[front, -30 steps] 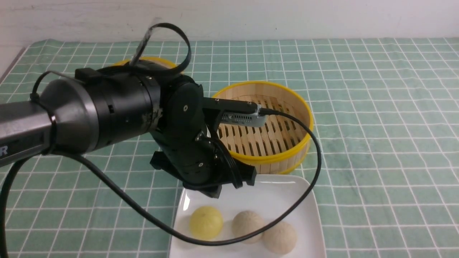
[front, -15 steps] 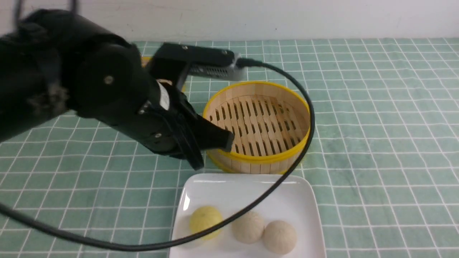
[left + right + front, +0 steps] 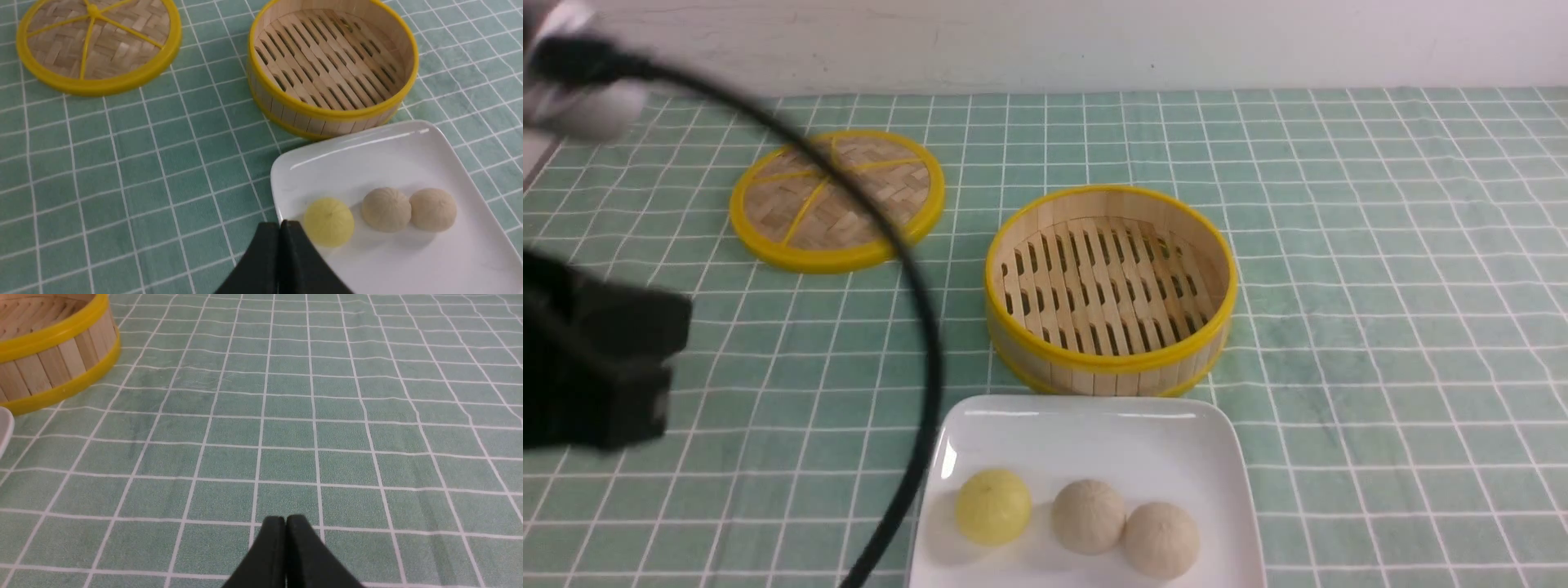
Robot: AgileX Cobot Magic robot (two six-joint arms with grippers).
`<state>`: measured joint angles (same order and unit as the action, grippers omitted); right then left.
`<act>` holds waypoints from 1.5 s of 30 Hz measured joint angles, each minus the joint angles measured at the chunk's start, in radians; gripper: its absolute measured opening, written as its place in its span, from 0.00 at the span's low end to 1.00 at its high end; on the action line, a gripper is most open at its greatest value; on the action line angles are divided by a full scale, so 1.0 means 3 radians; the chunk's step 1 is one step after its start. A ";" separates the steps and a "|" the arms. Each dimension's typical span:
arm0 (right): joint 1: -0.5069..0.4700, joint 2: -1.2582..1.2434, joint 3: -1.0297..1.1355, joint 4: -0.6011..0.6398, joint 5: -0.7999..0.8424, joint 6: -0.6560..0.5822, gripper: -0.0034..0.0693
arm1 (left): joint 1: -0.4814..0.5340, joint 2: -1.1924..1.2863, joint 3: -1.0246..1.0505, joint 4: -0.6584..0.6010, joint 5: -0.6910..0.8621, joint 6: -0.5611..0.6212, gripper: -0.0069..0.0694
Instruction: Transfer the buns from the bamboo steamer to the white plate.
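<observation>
The white plate (image 3: 1094,433) holds a pale yellow bun (image 3: 992,506) and two beige buns (image 3: 1088,516) (image 3: 1161,540) in a row near its middle. Just behind it stands the bamboo steamer (image 3: 1111,363), with only its bare slatted floor showing. In the left wrist view my left gripper (image 3: 281,223) is shut with nothing in it, held high above the table, to the left of the plate. My right gripper (image 3: 285,518) is shut and empty above bare cloth, to the right of the steamer (image 3: 53,355).
The flat woven lid (image 3: 837,198) lies on the green checked cloth at the back left. A black cable (image 3: 923,327) arcs across the front view, and the blurred left arm (image 3: 596,367) fills its left edge.
The left arm has swung away from over the steamer and plate to the far left, uncovering the lid. The three buns and the plate have not moved.
</observation>
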<state>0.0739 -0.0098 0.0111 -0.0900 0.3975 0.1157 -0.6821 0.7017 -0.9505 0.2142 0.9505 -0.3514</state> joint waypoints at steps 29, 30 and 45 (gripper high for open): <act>0.0000 0.0000 0.0000 -0.0001 0.0000 0.0000 0.13 | 0.0000 -0.0875 0.1267 0.0050 -0.1367 -0.1044 0.14; 0.0000 0.0000 0.0000 -0.0001 0.0000 0.0000 0.13 | 0.0000 -0.0875 0.1272 0.0050 -0.1367 -0.1044 0.14; 0.0000 0.0000 0.0000 -0.0001 -0.0002 0.0003 0.15 | 0.1209 -0.1608 0.2284 -0.0355 -0.1920 -0.0125 0.15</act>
<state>0.0739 -0.0098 0.0111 -0.0903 0.3969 0.1166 -0.3194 0.2194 -0.2652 0.1078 0.3746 -0.3889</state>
